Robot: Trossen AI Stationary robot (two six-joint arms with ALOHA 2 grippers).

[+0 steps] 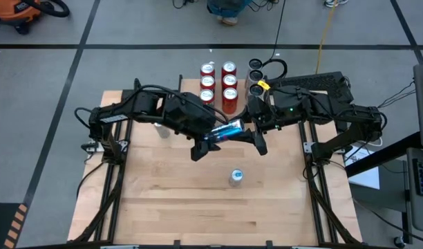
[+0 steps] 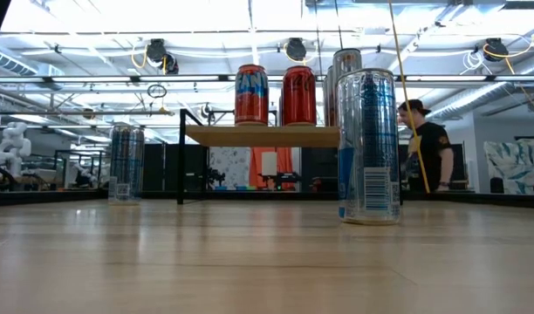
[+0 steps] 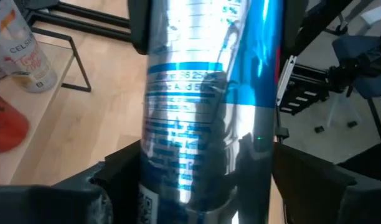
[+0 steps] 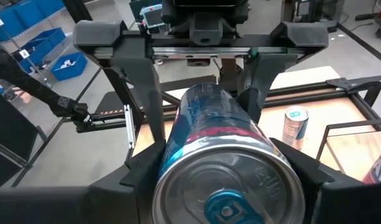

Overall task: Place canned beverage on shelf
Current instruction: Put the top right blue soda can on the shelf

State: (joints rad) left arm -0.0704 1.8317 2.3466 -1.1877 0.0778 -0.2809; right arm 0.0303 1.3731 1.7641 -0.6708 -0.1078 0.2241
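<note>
Can (image 1: pixel 226 130) lies horizontal between left hand (image 1: pixel 204 146) and right hand (image 1: pixel 255 140).

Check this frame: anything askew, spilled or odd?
Nothing spilled or damaged. One oddity: a blue can hangs on its side above the table, with the left tool and right tool both around it, mid-handover by the look. The cans on the shelf stand upright, as do the two cans on the table.

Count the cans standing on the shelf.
9 cans on the shelf, three columns of three: left-arm side far, middle, near; center far, middle, near; right-arm side far, middle, near. None seems hidden.
</note>
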